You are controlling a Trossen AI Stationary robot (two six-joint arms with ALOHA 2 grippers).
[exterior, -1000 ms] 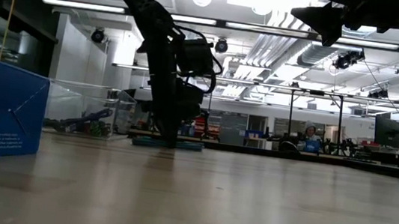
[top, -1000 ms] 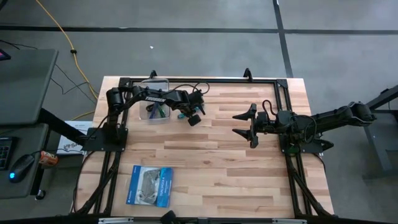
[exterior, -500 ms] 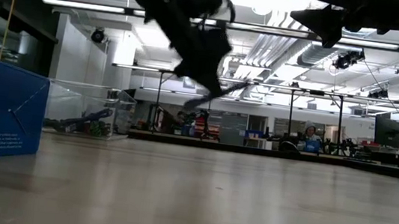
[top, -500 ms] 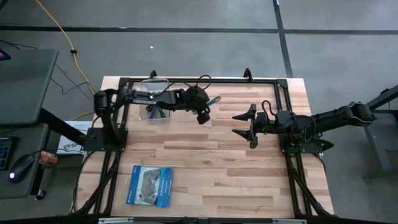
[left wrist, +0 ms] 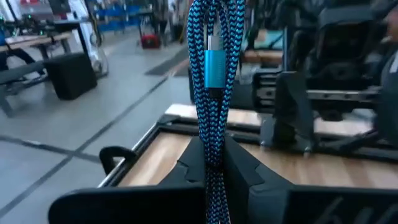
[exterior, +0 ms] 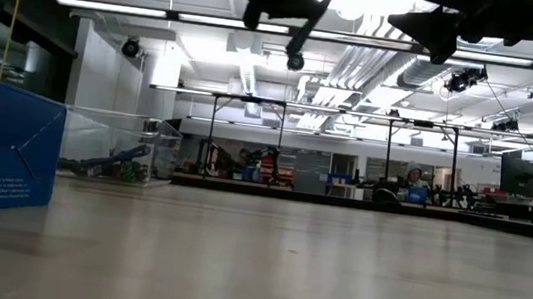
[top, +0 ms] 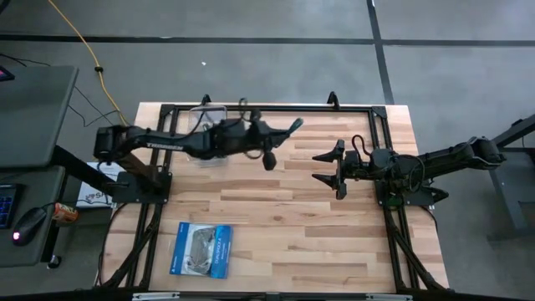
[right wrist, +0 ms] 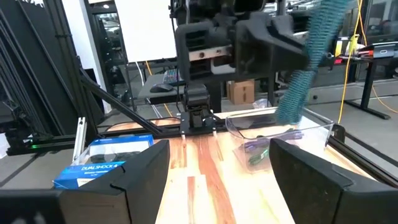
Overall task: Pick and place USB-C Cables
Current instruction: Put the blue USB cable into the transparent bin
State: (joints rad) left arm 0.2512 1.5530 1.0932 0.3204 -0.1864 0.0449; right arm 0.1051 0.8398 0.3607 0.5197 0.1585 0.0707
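Note:
My left gripper (top: 282, 131) is raised high over the table's far middle, pointing about level toward the right arm, and is shut on the teal-blue USB-C cable (left wrist: 214, 68). The cable (right wrist: 308, 62) juts out past the fingers, clear of the table. A purple cable (right wrist: 273, 140) and a green cable (right wrist: 258, 157) lie in a clear container (right wrist: 311, 127), which the left arm partly hides in the high view. My right gripper (top: 328, 167) waits open over the table's right half, holding nothing. My left gripper pinches the folded teal-blue bundle between its two fingers (left wrist: 249, 174), at the lower stretch of the bundle (left wrist: 214, 165). The fingers lie along the cable. Its free length, with the metal-blue plug (left wrist: 214, 65), sticks out beyond the fingertips, lifted clear of the table.
A blue-and-white flat packet (top: 201, 249) lies near the table's front left. The clear container (top: 209, 157) stands at the far left, under the left arm. A black frame (top: 276, 107) runs round the table's edges. Bare wood lies between the two arms.
My left gripper has risen from the table beside the container and swung toward the far right. It has tipped from pointing down to about level and has stayed shut. The teal-blue cable has come up off the wood with it and is now lifted clear.

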